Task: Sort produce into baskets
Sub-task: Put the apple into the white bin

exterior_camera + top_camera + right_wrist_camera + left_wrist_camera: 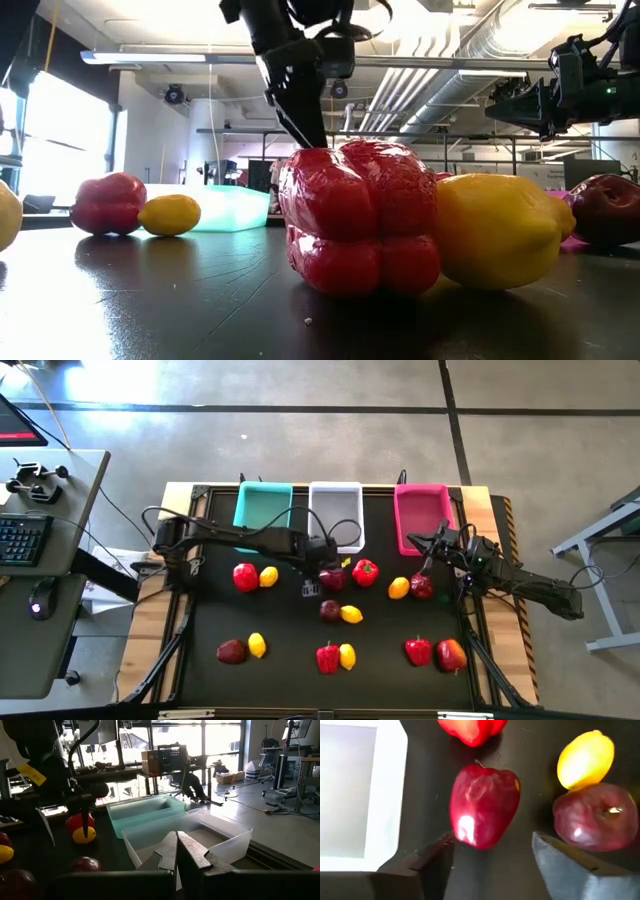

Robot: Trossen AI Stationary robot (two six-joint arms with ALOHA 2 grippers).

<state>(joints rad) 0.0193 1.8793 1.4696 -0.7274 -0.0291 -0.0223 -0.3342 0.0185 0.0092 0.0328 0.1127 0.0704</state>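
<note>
As left gripper (pixel 490 855) gapes | maroon fruit (pixel 484 805) just ahead, untouched

Bright daylight floods through the tall room windows (pixel 165 740) – ceiling strip lamps (pixel 200 57) glare, the glossy red bell pepper (pixel 360 215) close-up carries highlights, and the left wrist view blurs.

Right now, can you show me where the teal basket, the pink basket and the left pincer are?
teal basket (pixel 262 506): high view, its inside floor.
pink basket (pixel 419 515): high view, its inside floor.
left pincer (pixel 492 852): left wrist view, open gap between its fingertips.
</note>
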